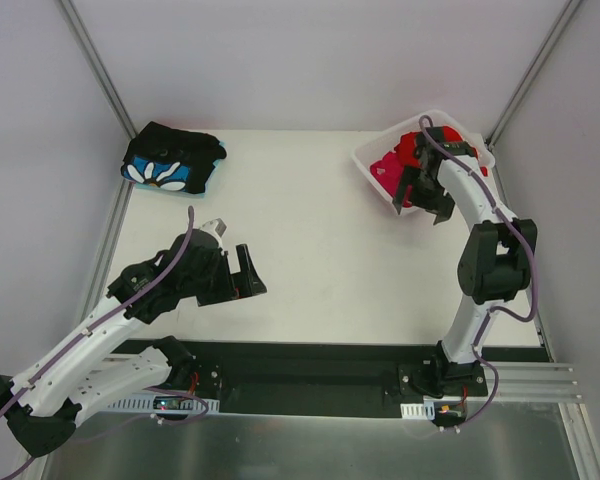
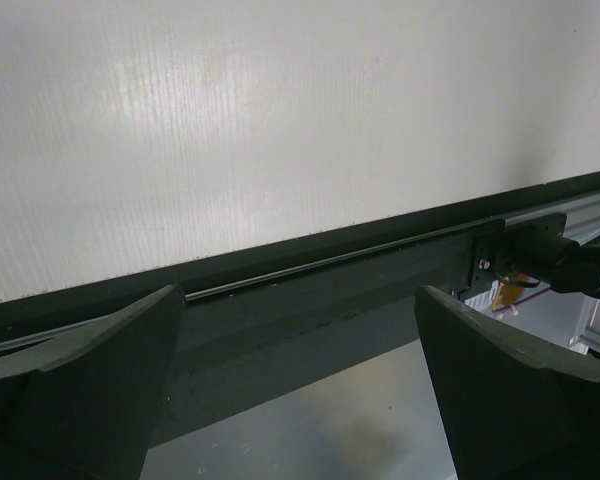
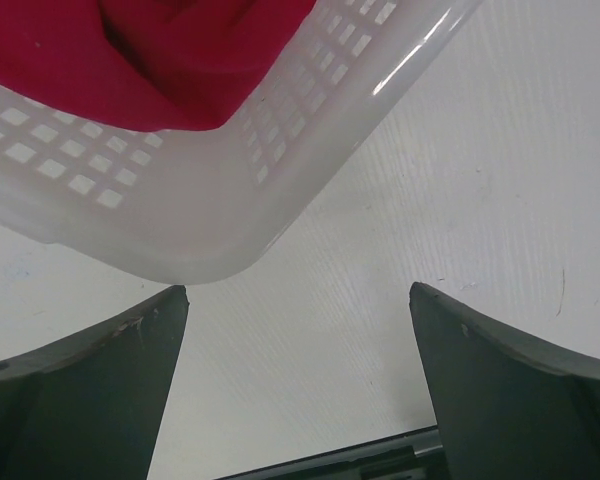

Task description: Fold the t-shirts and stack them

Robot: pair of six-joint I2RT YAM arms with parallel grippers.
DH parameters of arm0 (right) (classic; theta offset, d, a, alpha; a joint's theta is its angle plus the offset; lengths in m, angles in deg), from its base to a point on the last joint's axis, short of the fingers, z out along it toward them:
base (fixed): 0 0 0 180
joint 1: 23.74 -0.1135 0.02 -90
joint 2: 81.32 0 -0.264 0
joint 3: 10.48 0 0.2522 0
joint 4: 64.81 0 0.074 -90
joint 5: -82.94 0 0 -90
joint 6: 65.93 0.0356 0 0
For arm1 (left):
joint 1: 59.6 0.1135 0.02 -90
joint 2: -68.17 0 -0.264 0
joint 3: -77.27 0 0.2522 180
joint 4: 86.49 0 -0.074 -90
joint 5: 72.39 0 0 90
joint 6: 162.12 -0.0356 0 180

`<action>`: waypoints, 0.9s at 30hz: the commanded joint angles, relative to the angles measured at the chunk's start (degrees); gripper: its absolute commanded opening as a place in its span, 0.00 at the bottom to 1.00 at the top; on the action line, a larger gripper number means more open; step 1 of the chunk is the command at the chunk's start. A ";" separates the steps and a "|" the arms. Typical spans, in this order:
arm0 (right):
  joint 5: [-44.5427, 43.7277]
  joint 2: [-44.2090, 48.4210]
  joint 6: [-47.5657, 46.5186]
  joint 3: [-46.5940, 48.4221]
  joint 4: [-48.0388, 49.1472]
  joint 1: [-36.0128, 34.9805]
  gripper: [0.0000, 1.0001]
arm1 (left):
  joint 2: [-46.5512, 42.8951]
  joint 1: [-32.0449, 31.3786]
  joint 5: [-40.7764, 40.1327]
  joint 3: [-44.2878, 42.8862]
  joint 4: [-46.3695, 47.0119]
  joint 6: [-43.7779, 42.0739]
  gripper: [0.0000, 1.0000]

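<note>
Folding looked one-third done: black flowered t-shirt (image 1: 172, 163) lay folded far left of the basket (image 1: 448, 117), red t-shirt (image 1: 411, 149) and pink t-shirt (image 1: 387, 172) bunched inside it; right gripper (image 1: 425, 204), beside it, and left gripper (image 1: 248, 276) gaped empty.

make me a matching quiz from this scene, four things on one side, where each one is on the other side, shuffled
1 black flowered t-shirt
2 pink t-shirt
3 basket
4 left arm

a inside the basket
b far right corner of the table
c far left corner of the table
d over the table's near left part, jaws wide apart

Pairs: 1-c, 2-a, 3-b, 4-d
</note>
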 commanded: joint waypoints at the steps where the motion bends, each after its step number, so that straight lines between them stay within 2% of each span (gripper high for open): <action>1: -3.83 3.53 2.26 4.59 -0.94 0.53 0.96 | -0.59 -0.41 1.46 0.44 0.64 0.86 0.99; 7: -6.83 2.39 2.70 4.78 -3.49 2.56 0.96 | -0.24 -0.41 1.37 0.70 0.64 0.86 0.99; 15: -6.13 4.06 4.29 5.65 -1.91 3.08 0.96 | -0.32 -0.50 1.63 0.44 0.73 0.77 0.99; 21: -5.16 -0.85 5.07 10.92 -4.10 3.00 0.96 | -0.76 -0.49 1.63 0.88 0.73 0.86 0.99; 27: -4.81 -4.20 4.81 9.97 -4.02 3.09 0.96 | -0.94 -0.49 1.72 0.71 0.73 0.77 0.99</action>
